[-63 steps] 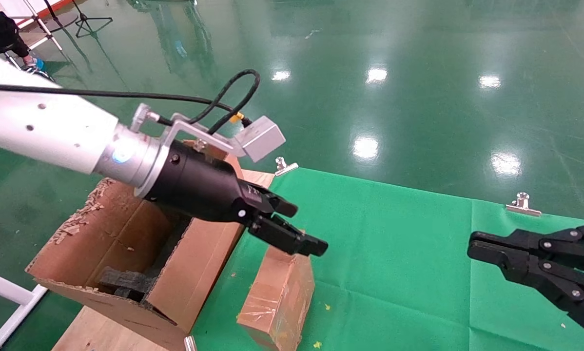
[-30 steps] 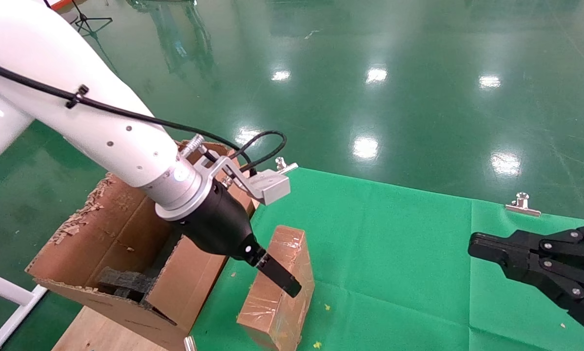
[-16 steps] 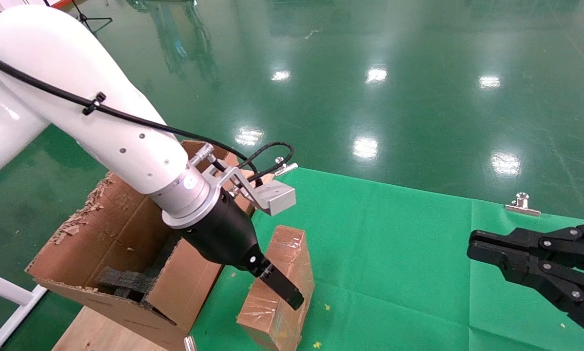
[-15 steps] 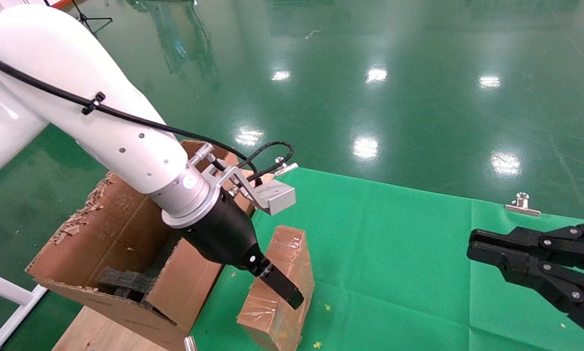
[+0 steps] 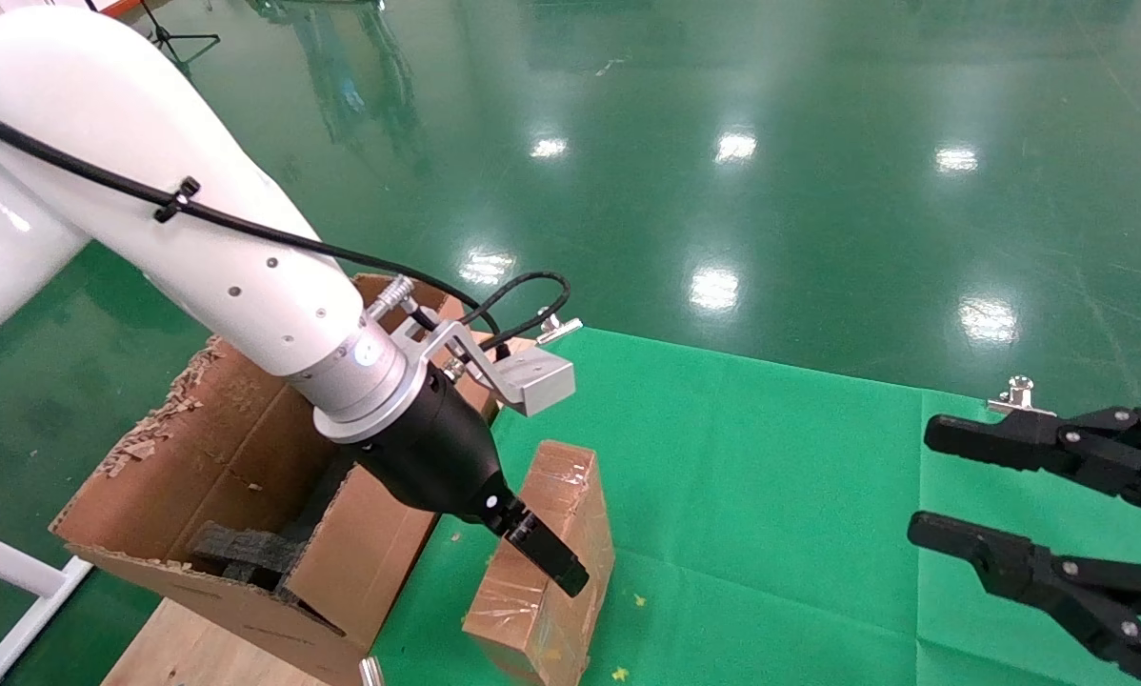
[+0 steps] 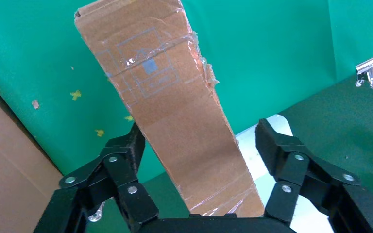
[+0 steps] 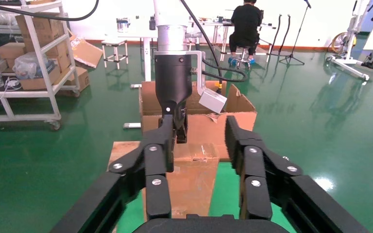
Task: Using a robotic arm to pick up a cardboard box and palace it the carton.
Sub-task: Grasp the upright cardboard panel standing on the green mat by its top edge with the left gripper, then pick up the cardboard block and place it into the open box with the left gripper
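The cardboard box [image 5: 559,481], small, brown and wrapped in clear tape, lies on the green cloth just right of the carton [image 5: 237,448]. My white robotic arm's left gripper [image 5: 544,560] is down over the box, open, its fingers straddling the box's width. In the left wrist view the box [image 6: 170,97] runs between the open fingers of that gripper [image 6: 201,136]; one finger sits at its edge, the other stands apart. My right gripper [image 5: 928,481] hovers open at the right, nothing in it. The right wrist view shows its fingers [image 7: 200,127] framing the box [image 7: 189,179] farther off.
Black foam pieces [image 5: 247,548] lie inside the carton, whose flaps stand upright with ragged edges. A wooden board [image 5: 199,653] lies under it. Metal clips [image 5: 1018,395] [image 5: 556,327] hold the green cloth [image 5: 770,476] at the far edge. A white frame [image 5: 18,591] stands at the left.
The left gripper came down from above the carton's edge onto the box, then held nearly still. The right gripper, shut before, has spread its fingers open.
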Available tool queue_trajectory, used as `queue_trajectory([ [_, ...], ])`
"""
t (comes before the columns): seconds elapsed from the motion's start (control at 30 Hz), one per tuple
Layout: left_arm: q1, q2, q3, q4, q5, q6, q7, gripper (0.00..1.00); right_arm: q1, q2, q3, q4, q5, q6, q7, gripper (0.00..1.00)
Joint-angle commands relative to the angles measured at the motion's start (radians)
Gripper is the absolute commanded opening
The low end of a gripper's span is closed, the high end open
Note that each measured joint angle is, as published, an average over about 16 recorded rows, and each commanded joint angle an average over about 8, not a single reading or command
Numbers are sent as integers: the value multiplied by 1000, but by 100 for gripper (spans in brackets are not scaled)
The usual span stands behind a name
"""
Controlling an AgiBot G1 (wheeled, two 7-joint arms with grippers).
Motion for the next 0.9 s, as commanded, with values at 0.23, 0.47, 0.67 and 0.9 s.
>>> queue_trajectory([
  [0.23, 0, -1, -2, -1, 2, 0, 0, 0, 0, 0, 0, 0, 0, 0, 0, 100],
  [0.47, 1, -2, -3, -1, 3, 1, 0, 0, 0, 0, 0, 0, 0, 0, 0, 100],
  [0.67, 1, -2, -3, -1, 3, 0, 0, 0, 0, 0, 0, 0, 0, 0, 0, 100],
  [0.9, -23, -12, -10, 3, 0, -9, 18, 0, 0, 0, 0, 0, 0, 0, 0, 100],
])
